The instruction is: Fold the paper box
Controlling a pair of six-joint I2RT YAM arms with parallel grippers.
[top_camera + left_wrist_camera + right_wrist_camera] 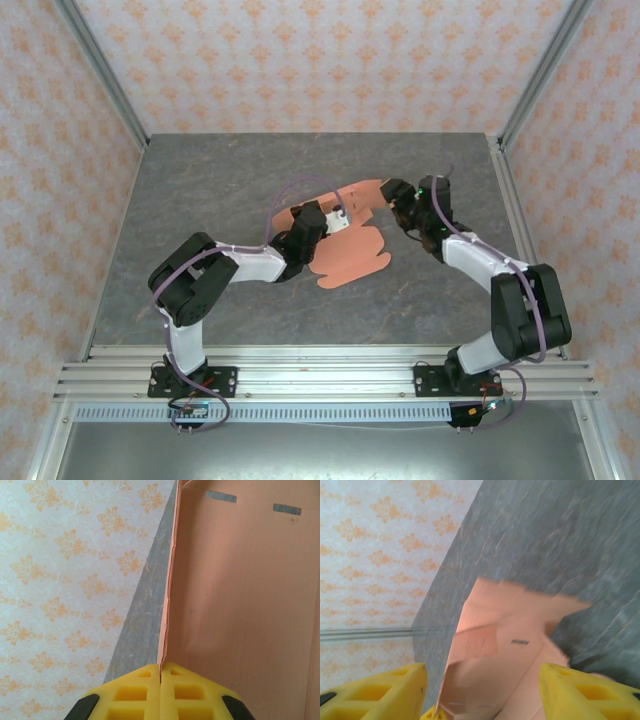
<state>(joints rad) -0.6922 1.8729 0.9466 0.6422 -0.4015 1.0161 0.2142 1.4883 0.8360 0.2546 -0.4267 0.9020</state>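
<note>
Currently | paper box [352,262]: part-folded card lying mid tabletop [220,180] | left pincer [160,672]: clamped together on a raised wall's edge, apparently to hold it upright | right pincer [482,680]: jaws apart, straddling the card's flaps, gripping nothing, likely placed for the next fold

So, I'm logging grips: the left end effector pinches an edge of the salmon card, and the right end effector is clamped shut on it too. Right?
Not quite. The left end effector does pinch an edge of the paper box, but the right end effector is open: the right wrist view shows its yellow fingers wide apart.
</note>
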